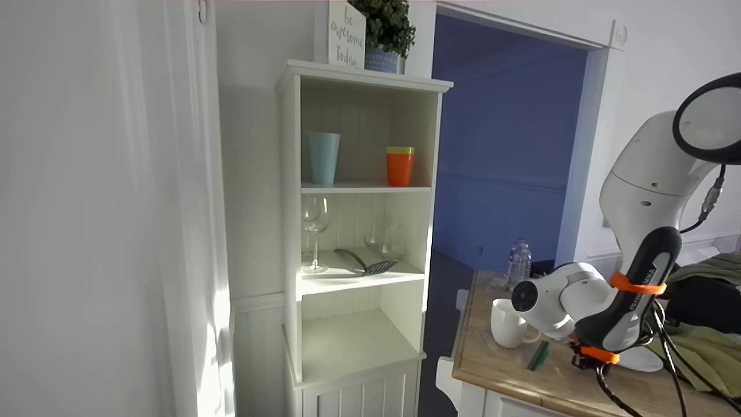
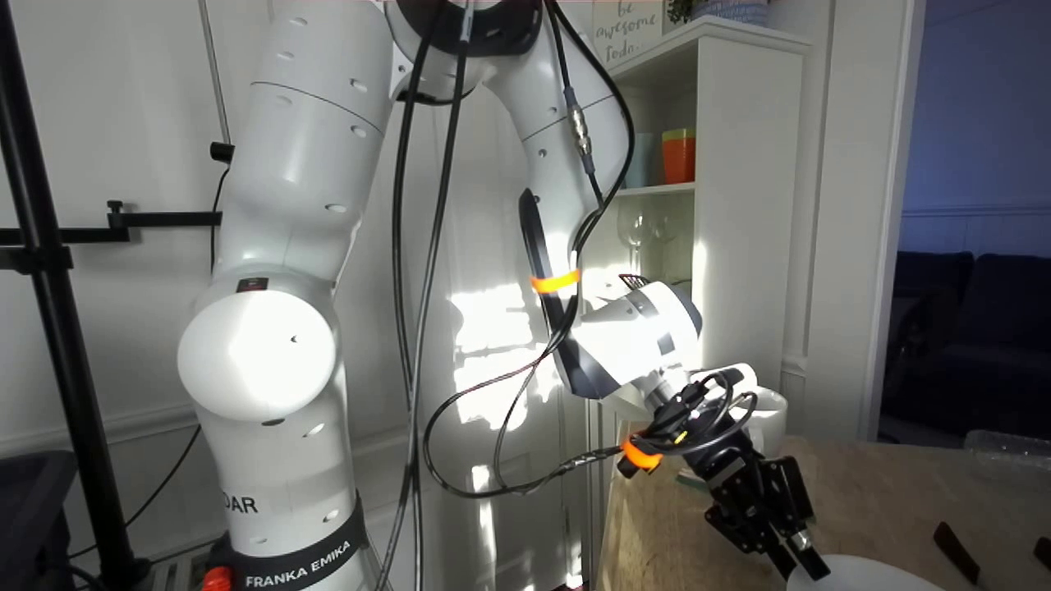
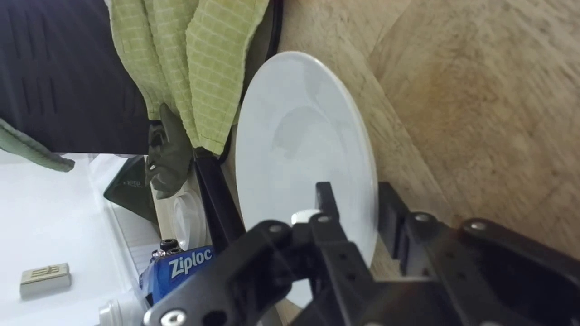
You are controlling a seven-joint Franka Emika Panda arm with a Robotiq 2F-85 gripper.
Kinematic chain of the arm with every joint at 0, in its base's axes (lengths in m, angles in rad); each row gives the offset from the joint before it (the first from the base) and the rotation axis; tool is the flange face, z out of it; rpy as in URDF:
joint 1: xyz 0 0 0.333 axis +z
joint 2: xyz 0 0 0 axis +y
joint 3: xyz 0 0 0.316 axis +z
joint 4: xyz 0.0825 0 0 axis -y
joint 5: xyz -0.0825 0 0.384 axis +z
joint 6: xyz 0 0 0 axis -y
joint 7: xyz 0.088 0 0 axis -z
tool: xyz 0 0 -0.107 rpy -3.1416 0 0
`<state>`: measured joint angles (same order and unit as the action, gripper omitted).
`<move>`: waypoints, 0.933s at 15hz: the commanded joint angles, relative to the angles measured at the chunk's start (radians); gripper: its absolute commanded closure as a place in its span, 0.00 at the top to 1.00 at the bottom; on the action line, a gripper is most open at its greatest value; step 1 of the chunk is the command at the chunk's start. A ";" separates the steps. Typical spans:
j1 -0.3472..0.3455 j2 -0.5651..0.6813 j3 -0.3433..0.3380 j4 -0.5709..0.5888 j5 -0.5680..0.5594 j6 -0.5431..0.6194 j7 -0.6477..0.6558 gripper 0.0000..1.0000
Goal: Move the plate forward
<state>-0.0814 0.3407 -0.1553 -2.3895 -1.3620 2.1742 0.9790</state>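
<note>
A white plate (image 3: 312, 131) lies on the wooden table (image 3: 476, 113) in the wrist view. Its near edge shows at the bottom of an exterior view (image 2: 862, 574), and part of it shows behind the arm in an exterior view (image 1: 639, 359). My gripper (image 3: 355, 188) is open, with a gap between its fingers. One finger is over the plate's face and the other is just outside its rim, so the rim lies between them. I cannot tell whether either finger touches the plate. The gripper (image 2: 803, 566) also shows at the plate's edge in an exterior view.
A white mug (image 1: 508, 324) and a green strip (image 1: 538, 356) are on the table near the arm. Bottles (image 1: 519, 263) stand farther back. A green towel (image 3: 217, 68), a black bar (image 3: 217, 199) and a Ziploc box (image 3: 190, 262) lie beside the plate. A white shelf (image 1: 362, 189) stands nearby.
</note>
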 commanded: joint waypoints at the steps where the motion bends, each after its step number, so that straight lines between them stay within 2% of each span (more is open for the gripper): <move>1: -0.021 0.001 0.013 0.007 -0.045 0.011 0.022 0.60; 5: -0.028 -0.024 0.017 0.000 -0.034 0.031 -0.001 0.78; 6: -0.033 -0.043 0.018 -0.006 -0.020 0.039 -0.023 0.94; 7: -0.040 -0.067 0.020 -0.013 -0.002 0.054 -0.058 0.99; 11: -0.078 -0.205 0.026 -0.068 0.170 0.117 -0.353 1.00; 14: -0.087 -0.278 0.015 -0.088 0.342 0.083 -0.585 1.00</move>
<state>-0.1426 0.1703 -0.1461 -2.4138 -1.1535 2.2579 0.5909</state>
